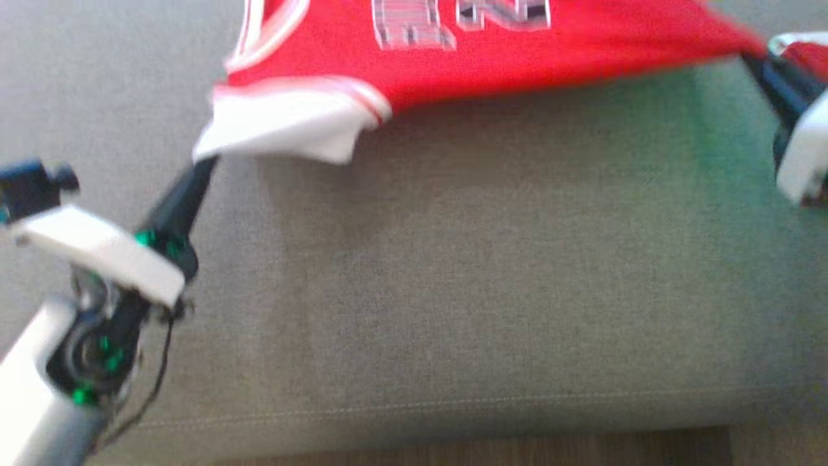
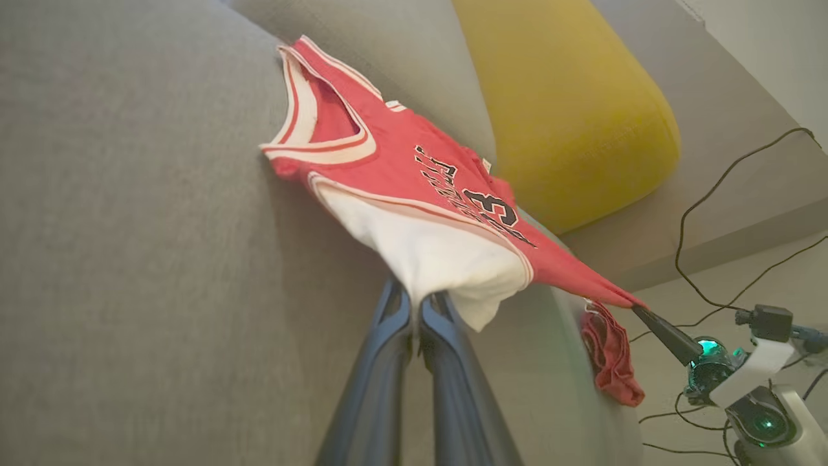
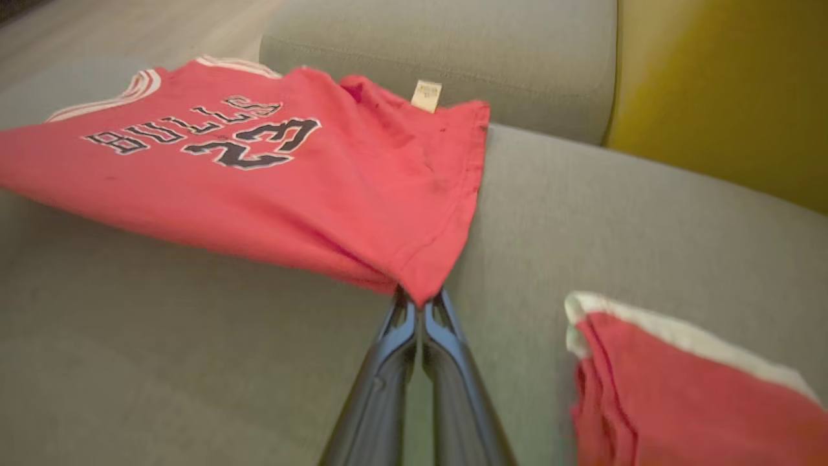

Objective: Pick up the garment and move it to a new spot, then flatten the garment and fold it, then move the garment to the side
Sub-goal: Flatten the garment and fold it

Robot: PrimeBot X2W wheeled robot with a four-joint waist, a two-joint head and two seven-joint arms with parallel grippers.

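Observation:
The garment (image 1: 491, 52) is a red basketball jersey with white trim and black lettering, stretched between both grippers just above a grey sofa seat (image 1: 485, 291). My left gripper (image 1: 206, 163) is shut on its white-lined edge, and the left wrist view shows the cloth (image 2: 401, 188) pinched at the fingertips (image 2: 417, 299). My right gripper (image 1: 753, 59) is shut on a corner of the red hem. In the right wrist view the jersey (image 3: 291, 188) fans out from that gripper (image 3: 419, 301). The right gripper (image 2: 637, 309) also appears in the left wrist view.
A second red cloth with white trim (image 3: 679, 388) lies on the seat beside the right gripper. A yellow cushion (image 2: 569, 110) leans on the sofa back. Cables (image 2: 711, 213) trail over the floor. The seat's front edge meets a wooden floor (image 1: 453, 453).

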